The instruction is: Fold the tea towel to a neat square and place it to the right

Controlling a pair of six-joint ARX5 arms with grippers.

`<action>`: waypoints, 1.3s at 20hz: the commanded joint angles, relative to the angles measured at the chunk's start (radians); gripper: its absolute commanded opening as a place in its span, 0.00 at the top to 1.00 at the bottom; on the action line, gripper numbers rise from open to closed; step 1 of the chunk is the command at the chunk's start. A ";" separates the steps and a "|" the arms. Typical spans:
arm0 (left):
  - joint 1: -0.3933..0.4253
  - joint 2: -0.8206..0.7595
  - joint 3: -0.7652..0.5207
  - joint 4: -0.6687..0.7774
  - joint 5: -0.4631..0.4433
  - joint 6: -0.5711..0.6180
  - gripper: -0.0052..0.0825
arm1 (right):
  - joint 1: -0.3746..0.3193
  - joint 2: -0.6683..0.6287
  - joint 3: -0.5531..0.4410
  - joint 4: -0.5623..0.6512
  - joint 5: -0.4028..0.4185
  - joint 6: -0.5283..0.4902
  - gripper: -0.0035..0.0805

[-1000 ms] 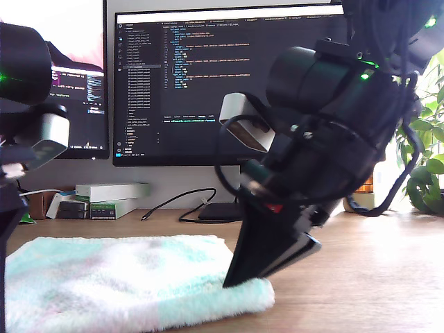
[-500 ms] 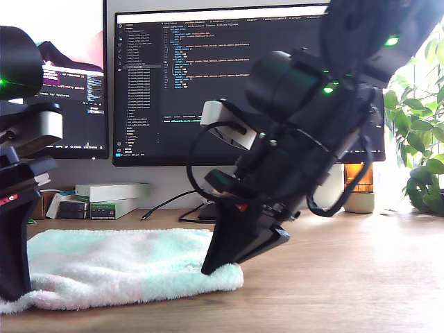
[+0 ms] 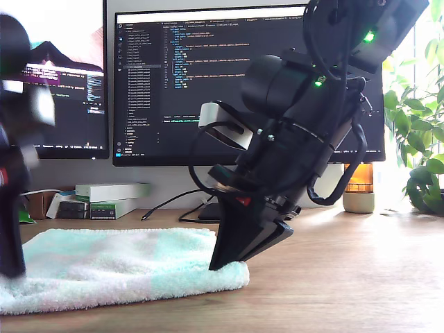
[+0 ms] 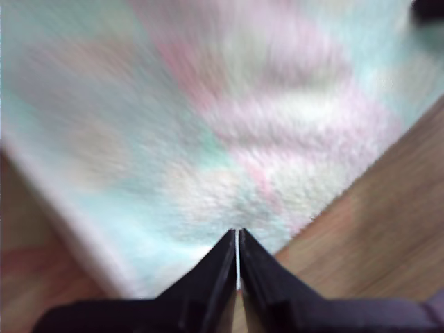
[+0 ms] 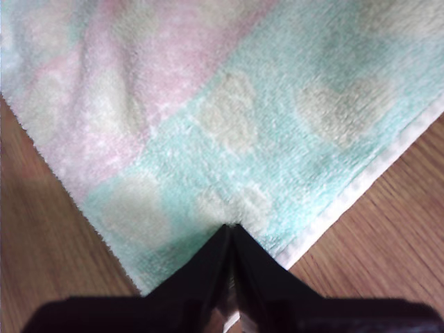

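The tea towel [image 3: 118,267] lies folded on the desk [image 3: 347,291], not yet moved aside. My first gripper [image 4: 237,258] and my second gripper [image 5: 231,239] press closed tips onto towel corners; whether either pinches cloth cannot be told.

I count one tea towel [image 3: 118,267], two monitors [image 3: 208,83], three stacked boxes [image 3: 104,200], one potted plant [image 3: 420,152].

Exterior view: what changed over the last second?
The towel slid toward the exterior view's left, apparently pulled by the gripper at its corner. Another arm came down onto its far end at that view's left. The monitors and boxes stayed put.
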 commanded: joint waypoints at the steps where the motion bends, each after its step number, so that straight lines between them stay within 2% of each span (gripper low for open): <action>1: 0.013 -0.004 0.002 -0.017 -0.015 0.006 0.97 | -0.004 0.047 -0.034 -0.022 0.016 -0.003 0.97; 9: 0.027 0.068 0.002 -0.081 -0.086 -0.005 0.97 | -0.004 0.047 -0.034 -0.006 0.015 -0.006 0.97; 17: 0.027 0.198 0.002 -0.064 -0.149 -0.021 0.97 | -0.004 0.047 -0.034 -0.003 0.010 -0.006 0.97; 20: 0.024 0.178 0.008 -0.049 -0.140 -0.020 0.97 | -0.004 0.047 -0.034 -0.003 0.009 -0.006 0.97; 26: 0.024 0.029 0.058 -0.190 -0.118 -0.012 0.97 | -0.009 0.047 -0.033 -0.008 -0.025 -0.005 0.97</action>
